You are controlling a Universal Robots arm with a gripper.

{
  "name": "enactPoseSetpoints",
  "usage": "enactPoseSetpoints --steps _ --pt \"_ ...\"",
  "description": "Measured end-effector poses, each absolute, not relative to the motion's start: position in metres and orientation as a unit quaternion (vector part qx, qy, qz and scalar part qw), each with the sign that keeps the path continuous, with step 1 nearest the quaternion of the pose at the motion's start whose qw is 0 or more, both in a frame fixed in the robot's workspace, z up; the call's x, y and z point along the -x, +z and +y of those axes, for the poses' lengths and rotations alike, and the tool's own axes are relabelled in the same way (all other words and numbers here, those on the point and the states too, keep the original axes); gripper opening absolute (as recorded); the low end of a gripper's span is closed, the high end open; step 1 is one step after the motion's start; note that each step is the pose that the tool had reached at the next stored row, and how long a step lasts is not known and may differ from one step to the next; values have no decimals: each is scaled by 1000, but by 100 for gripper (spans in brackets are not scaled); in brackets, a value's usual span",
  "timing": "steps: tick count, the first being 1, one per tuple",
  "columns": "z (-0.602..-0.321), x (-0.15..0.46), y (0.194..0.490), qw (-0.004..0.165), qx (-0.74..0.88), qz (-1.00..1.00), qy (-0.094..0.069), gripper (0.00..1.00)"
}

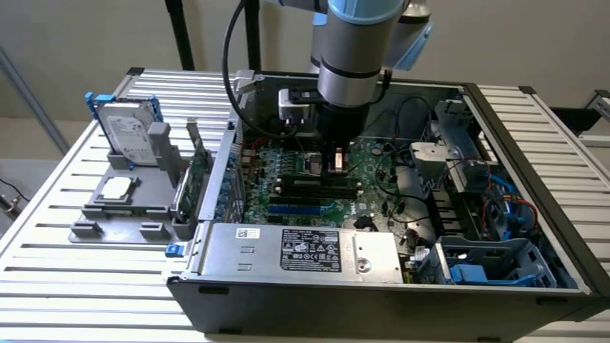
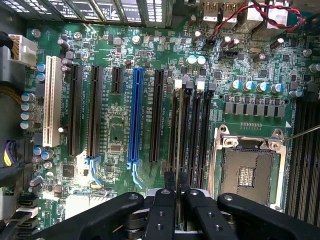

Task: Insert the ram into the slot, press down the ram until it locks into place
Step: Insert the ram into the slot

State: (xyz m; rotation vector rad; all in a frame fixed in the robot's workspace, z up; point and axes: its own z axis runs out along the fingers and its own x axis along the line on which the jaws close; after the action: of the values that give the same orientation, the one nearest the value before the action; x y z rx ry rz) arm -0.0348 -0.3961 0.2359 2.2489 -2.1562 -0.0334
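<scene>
**Ram pinched edge-on over the memory slots**

We see the gripper (image 2: 177,178) closed on the ram (image 2: 178,125). Its two black fingers (image 2: 164,205) clamp one end of the stick from both flat sides, so the stick runs away from the wrist camera as a thin line. We judge that this grip is chosen to keep the ram upright and leave its lower edge free for the slot.

The ram's line lies along the slot (image 2: 173,140), which is the member of the bank of long black memory slots nearest the bright-blue slot (image 2: 135,115). Its far end sits by that slot's white latch (image 2: 177,84). Whether the edge already sits in the slot or hangs just above it we cannot tell (the camera looks straight down onto the stick's thin edge). The square processor socket (image 2: 247,172) lies just beside the bank on its other side, apart from the fingers.

In the exterior view the arm (image 1: 353,50) reaches down from the upper centre of the frame into the open computer case (image 1: 381,307). The tool is low over the motherboard (image 1: 262,204) in the middle of the frame. Well apart, toward the exterior view's left, a hard drive (image 1: 128,136) stands on a grey holder (image 1: 114,214) on the slatted table (image 1: 57,286).
</scene>
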Motion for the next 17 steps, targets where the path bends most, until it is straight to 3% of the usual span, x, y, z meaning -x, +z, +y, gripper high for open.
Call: enactPoseSetpoints --steps 17 --pt "-396 35 231 17 -720 -694 -6 14"
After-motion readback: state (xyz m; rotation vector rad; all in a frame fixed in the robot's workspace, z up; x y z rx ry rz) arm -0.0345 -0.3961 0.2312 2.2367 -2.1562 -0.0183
